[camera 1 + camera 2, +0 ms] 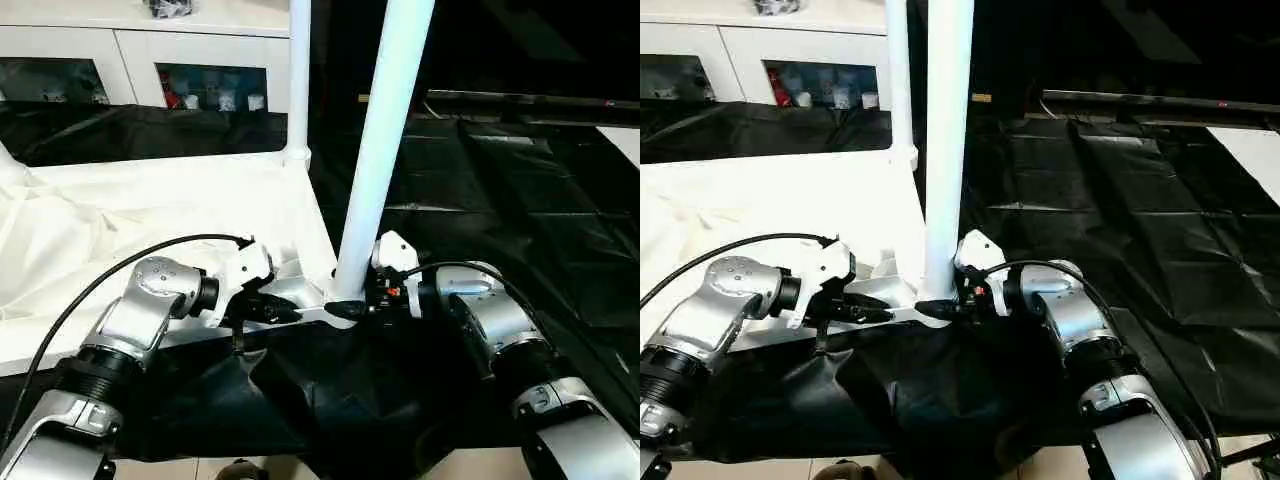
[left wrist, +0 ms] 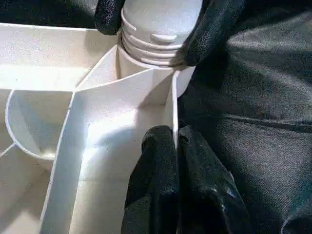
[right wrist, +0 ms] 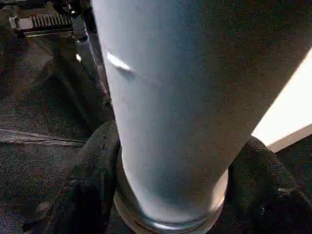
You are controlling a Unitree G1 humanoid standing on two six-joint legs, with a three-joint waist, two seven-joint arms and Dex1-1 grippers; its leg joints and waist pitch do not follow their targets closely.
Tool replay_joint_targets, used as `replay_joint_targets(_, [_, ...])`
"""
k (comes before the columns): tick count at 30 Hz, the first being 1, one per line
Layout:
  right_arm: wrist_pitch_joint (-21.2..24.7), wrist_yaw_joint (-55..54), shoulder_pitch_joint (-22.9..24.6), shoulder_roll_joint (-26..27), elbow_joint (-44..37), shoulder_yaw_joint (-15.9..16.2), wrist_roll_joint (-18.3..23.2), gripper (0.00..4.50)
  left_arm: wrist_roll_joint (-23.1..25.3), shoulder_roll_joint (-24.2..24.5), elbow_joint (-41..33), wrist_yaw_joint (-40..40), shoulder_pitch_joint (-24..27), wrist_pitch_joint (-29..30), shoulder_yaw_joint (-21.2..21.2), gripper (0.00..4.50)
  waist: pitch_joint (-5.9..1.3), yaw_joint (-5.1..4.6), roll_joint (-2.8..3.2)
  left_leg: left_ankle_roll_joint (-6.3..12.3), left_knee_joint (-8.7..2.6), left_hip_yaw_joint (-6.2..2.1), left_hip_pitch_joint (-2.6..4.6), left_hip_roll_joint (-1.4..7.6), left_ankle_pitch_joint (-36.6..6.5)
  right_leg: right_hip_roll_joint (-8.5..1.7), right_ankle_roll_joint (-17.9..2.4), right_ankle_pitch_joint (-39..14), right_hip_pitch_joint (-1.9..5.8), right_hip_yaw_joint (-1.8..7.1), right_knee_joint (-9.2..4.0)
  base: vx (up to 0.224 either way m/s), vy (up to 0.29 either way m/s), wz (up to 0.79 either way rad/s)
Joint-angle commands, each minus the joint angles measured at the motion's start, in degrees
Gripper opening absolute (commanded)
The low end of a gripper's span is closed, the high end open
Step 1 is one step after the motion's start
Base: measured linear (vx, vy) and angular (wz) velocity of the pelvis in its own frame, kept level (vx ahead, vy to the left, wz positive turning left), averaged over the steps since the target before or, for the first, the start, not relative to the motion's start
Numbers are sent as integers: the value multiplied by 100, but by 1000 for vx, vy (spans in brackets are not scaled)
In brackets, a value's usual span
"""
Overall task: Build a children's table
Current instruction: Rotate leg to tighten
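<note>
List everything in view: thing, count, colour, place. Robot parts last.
Table top: one, white, upside down on the black sheet, left of centre.
Legs: two, white; near leg standing in the near corner socket, far leg upright at the far corner.
Sheet: one, black, under and right of the top.
Cabinet: one, white with glass doors, behind.
Left gripper: black fingers, shut on the top's rim by the near socket.
Right gripper: black fingers, either side of the near leg's base.
Forearms: two, silver, at the bottom.
</note>
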Motion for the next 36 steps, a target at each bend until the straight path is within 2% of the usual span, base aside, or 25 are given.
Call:
replay_joint_targets(1, [110, 64, 47, 13, -91, 34, 100, 270, -71, -42, -68, 3, 62, 59, -41, 0, -369, 7, 14, 383, -354, -158, 207, 386, -610, -514, -1508, 484, 190, 243, -343, 0, 0, 0])
replay_joint_targets(3, [188, -216, 67, 112, -50, -10, 73, 270, 3, -194, 65, 308, -8, 42, -2, 0, -367, 2, 3, 370, -360, -162, 209, 391, -616, -520, -1507, 433, 185, 245, -346, 0, 0, 0])
replay_joint_targets(5, [176, -1013, -12, 313, 211, -117, -102, 270, 132, -457, 336, 869, -168, 63, 55, 0, -352, -12, -3, 284, -375, -167, 222, 379, -754, -533, -1487, 194, 179, 254, -383, 0, 0, 0])
replay_joint_targets(6, [176, -1013, -12, 313, 211, -117, -102, 270, 132, -457, 336, 869, -168, 63, 55, 0, -340, -26, -2, 197, -388, -170, 229, 378, -880, -540, -1457, -45, 166, 264, -411, 0, 0, 0])
replay_joint_targets(8, [158, -2159, -121, 674, 578, -302, -244, 270, 306, -910, 739, 1708, -449, 138, 113, 0, -336, -41, -6, 91, -400, -168, 245, 381, -972, -547, -1435, -231, 154, 276, -434, 0, 0, 0])
replay_joint_targets(10, [212, -2832, -162, 948, 751, -403, -290, 269, 396, -1246, 996, 2281, -663, 213, 158, 0, -326, -57, -12, -145, -431, -200, 267, 380, -1276, -581, -1321, -820, 162, 282, -488, 0, 0, 0])
replay_joint_targets(11, [246, -3001, -167, 1029, 780, -426, -296, 269, 416, -1340, 1059, 2437, -725, 236, 171, 0, -328, -58, -13, -155, -433, -199, 260, 387, -1269, -584, -1293, -794, 165, 288, -488, 0, 0, 0])
replay_joint_targets(12, [294, -3297, -187, 1171, 834, -480, -289, 269, 425, -1474, 1135, 2626, -814, 279, 193, 0, -311, -61, 24, -162, -445, -204, 270, 375, -1315, -570, -1249, -813, 143, 292, -500, 0, 0, 0])
replay_joint_targets(14, [361, -3669, -220, 1327, 899, -536, -296, 269, 439, -1618, 1199, 2817, -901, 324, 205, 0, -335, -57, -1, -134, -442, -206, 260, 371, -1246, -580, -1197, -727, 164, 295, -496, 0, 0, 0])
replay_joint_targets(15, [442, -3980, -260, 1489, 983, -550, -312, 269, 449, -1767, 1211, 2940, -956, 347, 191, 0, -339, -61, 44, -105, -438, -207, 248, 365, -1163, -571, -1202, -585, 160, 292, -485, 0, 0, 0])
replay_joint_targets(18, [453, -4092, -279, 1578, 1027, -556, -324, 269, 460, -1844, 1234, 2965, -977, 328, 187, 0, -350, -66, 24, -39, -427, -202, 236, 361, -1068, -564, -1195, -333, 179, 284, -471, 0, 0, 0])
replay_joint_targets(19, [406, -4048, -286, 1672, 1032, -598, -269, 269, 479, -1887, 1234, 2909, -967, 278, 172, 0, -352, -61, 57, -15, -426, -204, 230, 360, -1046, -560, -1196, -226, 179, 283, -468, 0, 0, 0])
replay_joint_targets(21, [382, -4006, -293, 1708, 1040, -638, -223, 339, 491, -1892, 1235, 2874, -958, 251, 167, 0, -355, -66, 40, 31, -423, -203, 226, 360, -1046, -560, -1206, -145, 187, 280, -461, 0, 0, 0])
replay_joint_targets(23, [363, -3886, -302, 1646, 996, -658, -196, 342, 455, -1784, 1128, 2648, -854, 104, 120, 0, -345, -62, 55, 34, -433, -208, 230, 364, -1120, -564, -1206, -245, 181, 280, -480, 0, 0, 0])
replay_joint_targets(26, [240, -3647, -321, 1390, 885, -544, -301, 382, 383, -1531, 882, 2212, -634, -26, 44, 0, -340, -85, 51, -9, -453, -216, 226, 377, -1234, -566, -1196, -395, 181, 280, -486, 0, 0, 0])
replay_joint_targets(28, [200, -3559, -330, 1327, 867, -512, -310, 382, 361, -1476, 824, 2103, -584, -15, 32, 0, -351, -104, 54, 16, -443, -213, 218, 374, -1169, -564, -1209, -273, 194, 276, -467, 0, 0, 0])
replay_joint_targets(29, [194, -3345, -317, 1234, 818, -475, -298, 382, 330, -1400, 742, 1943, -511, -82, 13, 0, -350, -113, 26, 43, -437, -205, 216, 374, -1128, -560, -1222, -205, 194, 278, -465, 0, 0, 0])
replay_joint_targets(31, [188, -2877, -265, 1049, 673, -402, -252, 382, 278, -1269, 601, 1717, -409, -57, -1, 0, -354, -113, 22, 198, -405, -200, 187, 361, -903, -563, -1270, 62, 223, 275, -438, 0, 0, 0])
replay_joint_targets(35, [197, -1970, -99, 693, 304, -250, -201, 382, 96, -1017, 301, 1154, -234, -99, -17, 0, -348, -91, 8, 346, -387, -185, 186, 371, -793, -545, -1303, 146, 220, 271, -429, 0, 0, 0])
replay_joint_targets(36, [202, -1701, -40, 599, 193, -205, -159, 382, 68, -934, 227, 1011, -187, -104, -35, 0, -344, -81, 22, 353, -386, -177, 196, 378, -803, -543, -1320, 114, 199, 276, -433, 0, 0, 0])
